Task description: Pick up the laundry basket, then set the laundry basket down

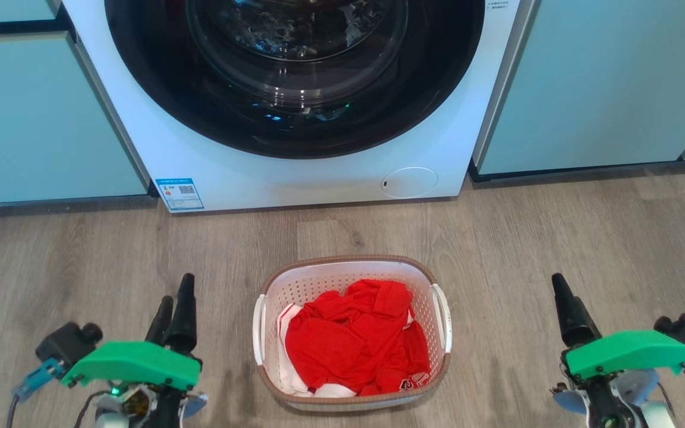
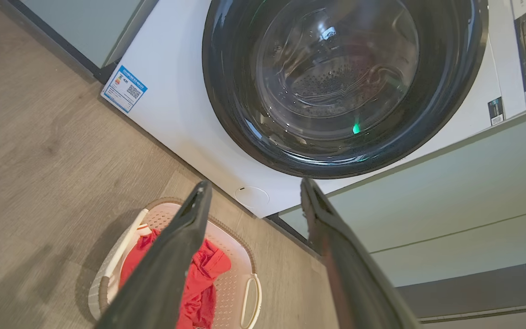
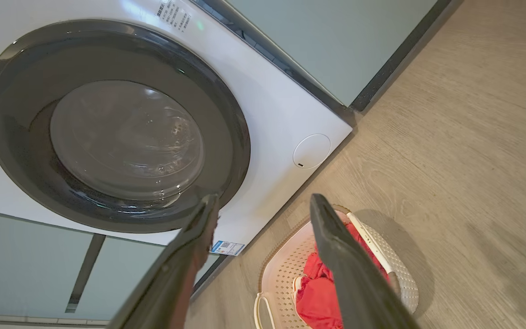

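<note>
We look down on a grey-brown plank floor [image 1: 556, 249] that runs up to a white washing machine [image 1: 319, 178] at 12 o'clock. The machine is set between pale green cabinets [image 1: 33, 119] at 10 and 2 o'clock. Its round, dark-rimmed glass door [image 1: 295, 71] is cut off by the top edge of the head view, so we cannot see the controls there. A blue label [image 1: 179, 194] sits at 7 o'clock from the door, its print too small for us to read, and a round cover [image 1: 409, 182] sits at 5 o'clock. The laundry basket [image 1: 348, 260] stands on the floor at 6 o'clock from the machine, apart from it and upright, with a white handle on each short side. Red clothes [image 1: 354, 339] are heaped inside over a white cloth [image 1: 288, 368] that shows at the left and front edges, and a mark on the red fabric near the front rim is too crumpled to make out. The left end effector [image 1: 177, 288] hangs at 8 o'clock from the basket, well apart from it, with its fingers spread wide and empty. The right end effector [image 3: 264, 197] hangs at 4 o'clock, also wide and empty. In the head view we see just one of its fingers above its green cover [image 1: 628, 351]. In each wrist view a dark finger crosses part of the basket.
</note>
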